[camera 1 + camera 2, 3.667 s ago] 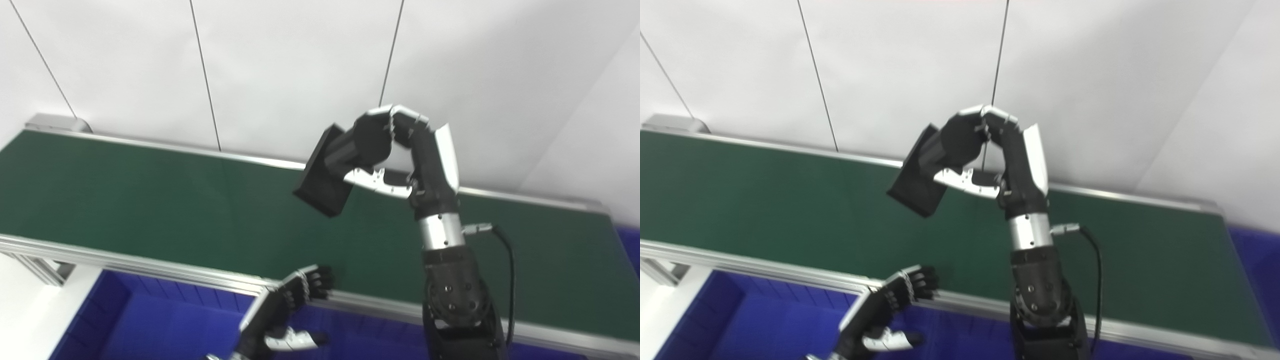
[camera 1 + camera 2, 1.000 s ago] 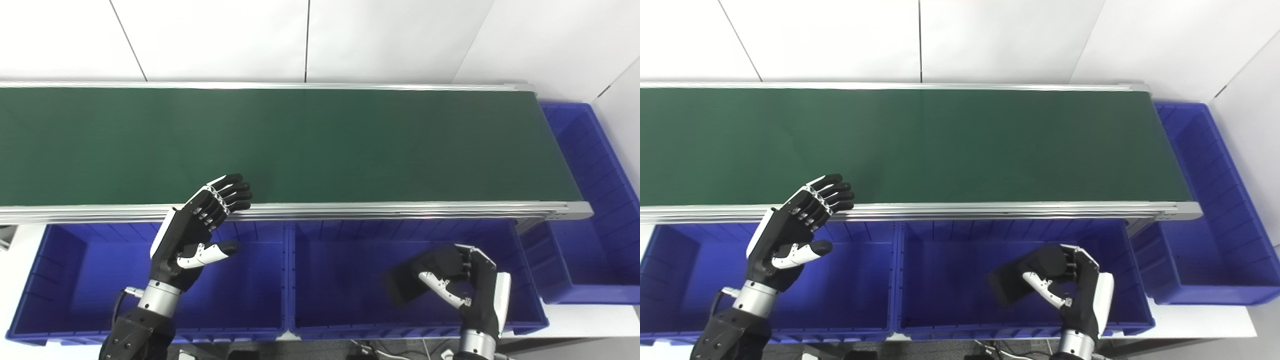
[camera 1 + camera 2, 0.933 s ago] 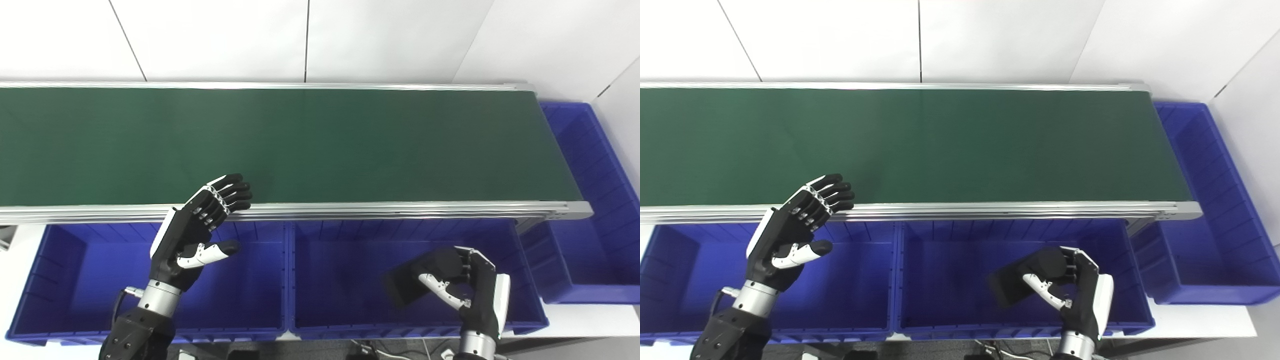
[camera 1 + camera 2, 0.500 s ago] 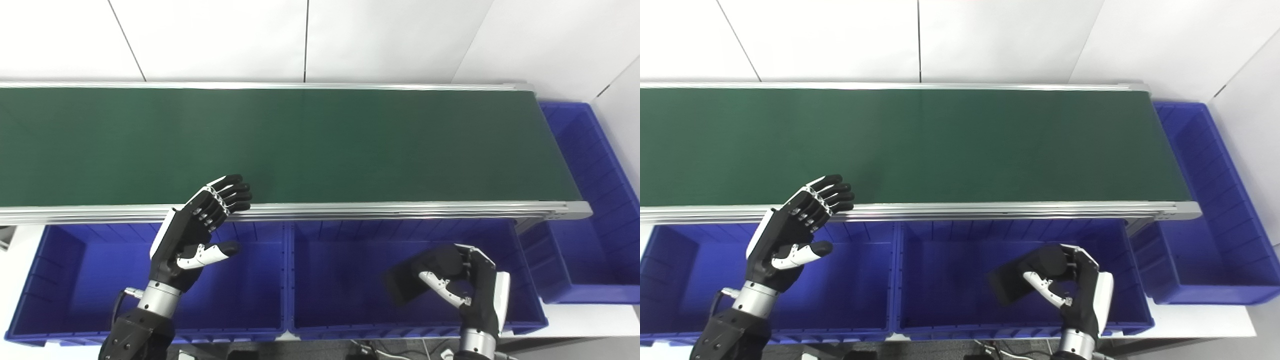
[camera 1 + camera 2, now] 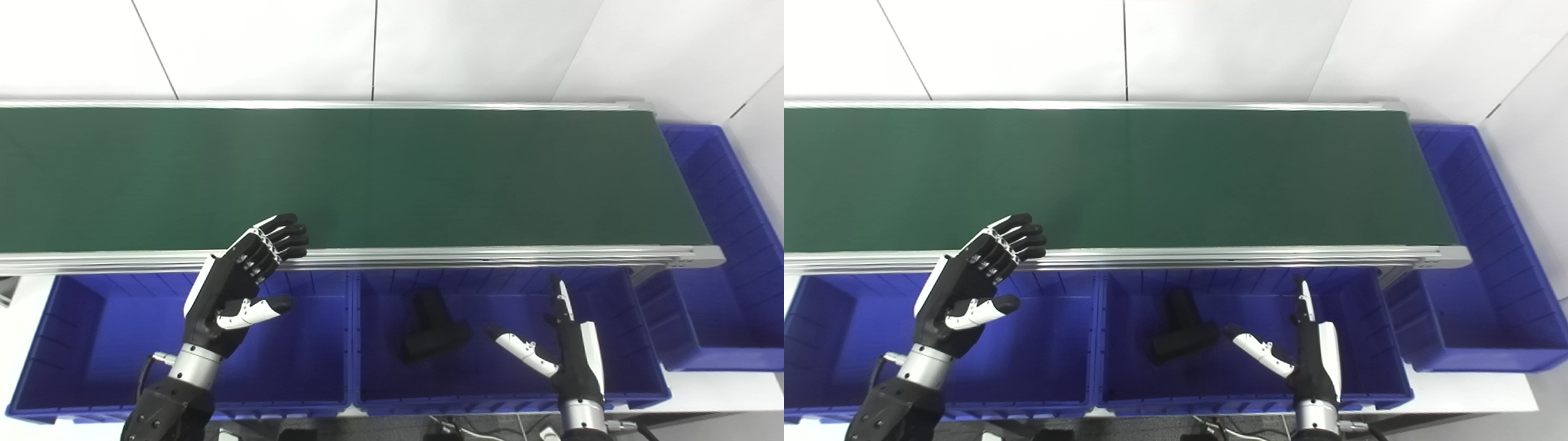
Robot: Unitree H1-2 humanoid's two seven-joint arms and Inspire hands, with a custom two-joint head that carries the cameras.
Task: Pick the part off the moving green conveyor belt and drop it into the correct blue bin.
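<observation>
White wall panels back the belt (image 5: 367, 177). My right hand (image 5: 566, 352) is spread, empty, over the middle bin (image 5: 508, 401); the part (image 5: 432, 327) seems to rest inside. My left hand (image 5: 242, 285) hangs open.

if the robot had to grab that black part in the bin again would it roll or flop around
The black part looks rigid, so it probably won't flop. Its T shape, a round stem on a wide flat head, should stop rolling. Smooth dark plastic might slip a little.

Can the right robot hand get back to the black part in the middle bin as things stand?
Probably yes. The right robot hand is open above the same middle bin, just right of the black part, with bare bin floor between them and nothing on top.
</observation>
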